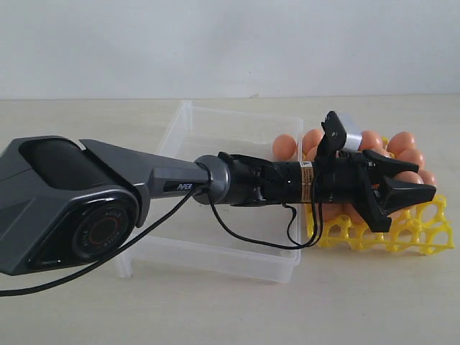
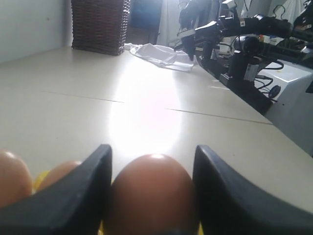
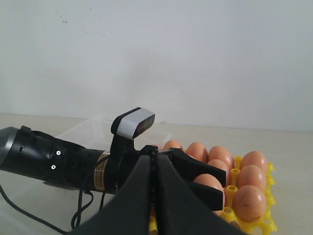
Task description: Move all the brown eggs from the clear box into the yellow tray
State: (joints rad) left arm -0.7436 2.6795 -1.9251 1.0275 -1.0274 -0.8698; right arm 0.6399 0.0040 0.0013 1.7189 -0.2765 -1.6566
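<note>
**A:** What sits nearest?

**B:** The bench [image 1: 215, 309]. Then comes the left arm [image 1: 108, 194], which stretches across the clear box [image 1: 237, 262] and out over the yellow tray [image 1: 417, 233].

**A:** And its end effector?

**B:** The left end effector [image 2: 152, 161] is grasping one brown egg [image 2: 154, 196] above the tray, with a finger [image 2: 83, 196] pressed to each side. I can't tell whether that egg rests in a cup.

**A:** Where are the others?

**B:** The other brown eggs [image 1: 399, 142] stand in the tray's farther cups. One more brown egg [image 1: 284, 147] lies just beside the tray's box-side edge, and I can't tell if it is in the box or the tray.

**A:** The right end effector?

**B:** The right end effector [image 3: 154, 164] is clenched with nothing between its fingers. It points toward the tray and is apart from it.

**A:** Anything farther off?

**B:** Well beyond the tray there is a white cloth [image 2: 159, 54] on the bench. Past that stands a wicker basket [image 2: 100, 24].
</note>
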